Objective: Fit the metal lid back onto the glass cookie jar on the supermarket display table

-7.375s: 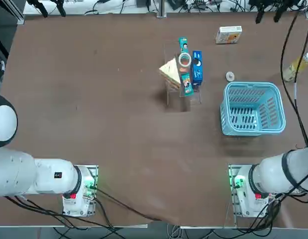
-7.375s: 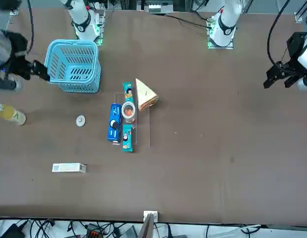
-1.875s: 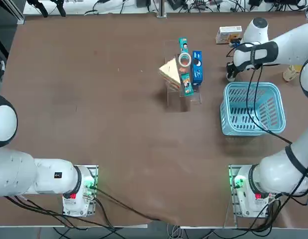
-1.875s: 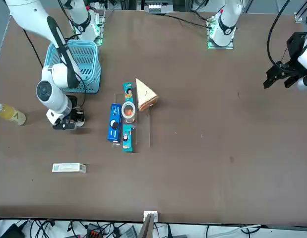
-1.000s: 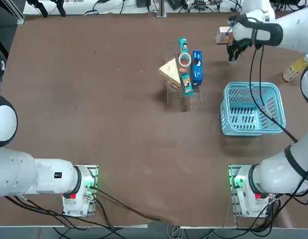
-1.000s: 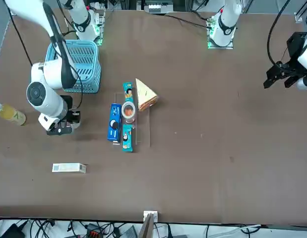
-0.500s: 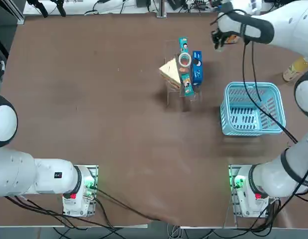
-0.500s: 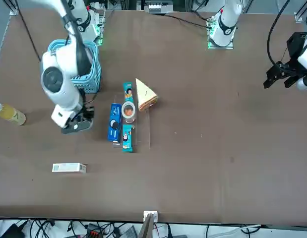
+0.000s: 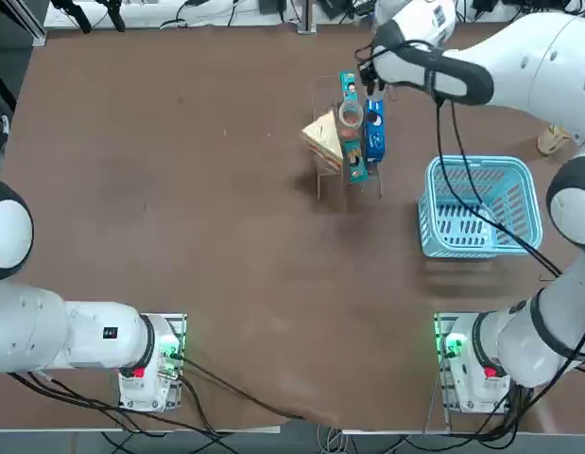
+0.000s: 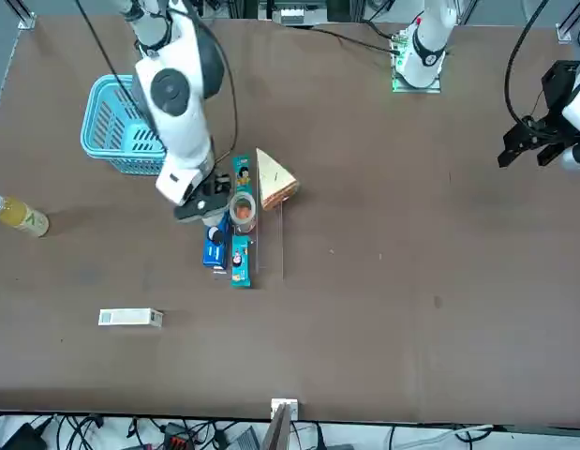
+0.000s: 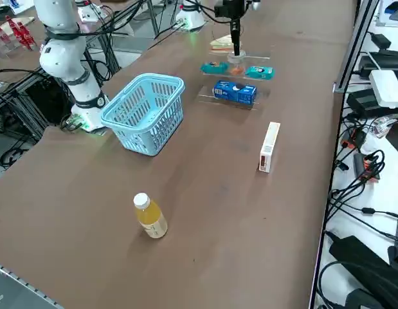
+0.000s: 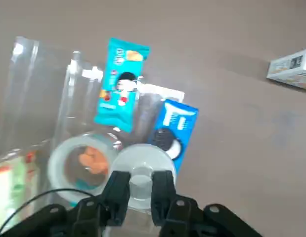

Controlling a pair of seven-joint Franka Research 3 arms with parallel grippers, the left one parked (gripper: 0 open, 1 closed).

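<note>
The gripper was found closed on the lid, its fingers on either side of the lid's central knob. In the earliest frame the lid lay on the surface, near the basket; it was now gone from that spot and in the grip. Half a second earlier the gripper had been nearer the basket; it had since moved over to the rack. The lid was beside the mouth of the jar, overlapping its edge in the wrist view; contact could not be confirmed. The jar held orange-brown pieces and stood, unmoved, among the teal packets, the blue packet and the sandwich. Farther out, the basket, the white box and the upright bottle were unchanged in position.
</note>
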